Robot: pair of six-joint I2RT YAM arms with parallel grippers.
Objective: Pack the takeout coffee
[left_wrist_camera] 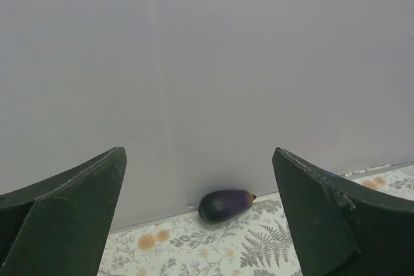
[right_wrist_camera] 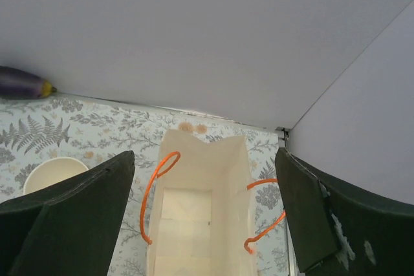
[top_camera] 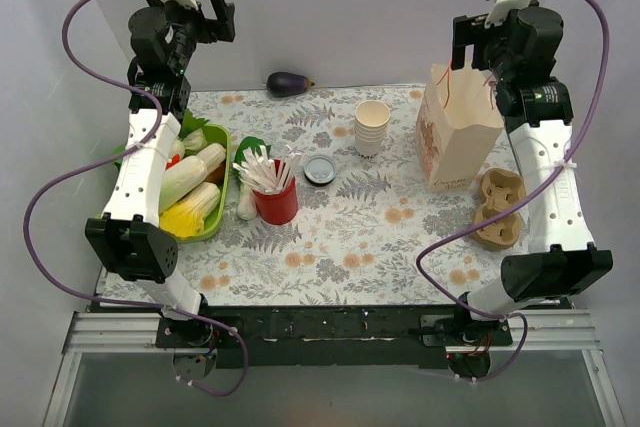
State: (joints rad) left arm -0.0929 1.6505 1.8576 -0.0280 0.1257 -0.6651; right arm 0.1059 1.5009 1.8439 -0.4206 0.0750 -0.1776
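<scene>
No lidded cream cup shows in any view; the takeout coffee is hidden or out of view. An open cream paper bag (top_camera: 455, 142) with orange handles stands at the back right. In the right wrist view the bag (right_wrist_camera: 194, 211) looks empty inside. My right gripper (top_camera: 466, 45) hangs open and empty above the bag, facing the back wall. My left gripper (top_camera: 218, 17) is raised at the back left, open and empty (left_wrist_camera: 198, 153), facing the back wall.
A stack of lidless cream cups (top_camera: 372, 127), a flat black lid (top_camera: 320, 169) and a red cup of stirrers (top_camera: 275, 197) stand mid-table. A green basket (top_camera: 222, 197) of vegetables is at the left, a cardboard cup carrier (top_camera: 498, 209) at the right, and an eggplant (top_camera: 288, 84) lies by the back wall.
</scene>
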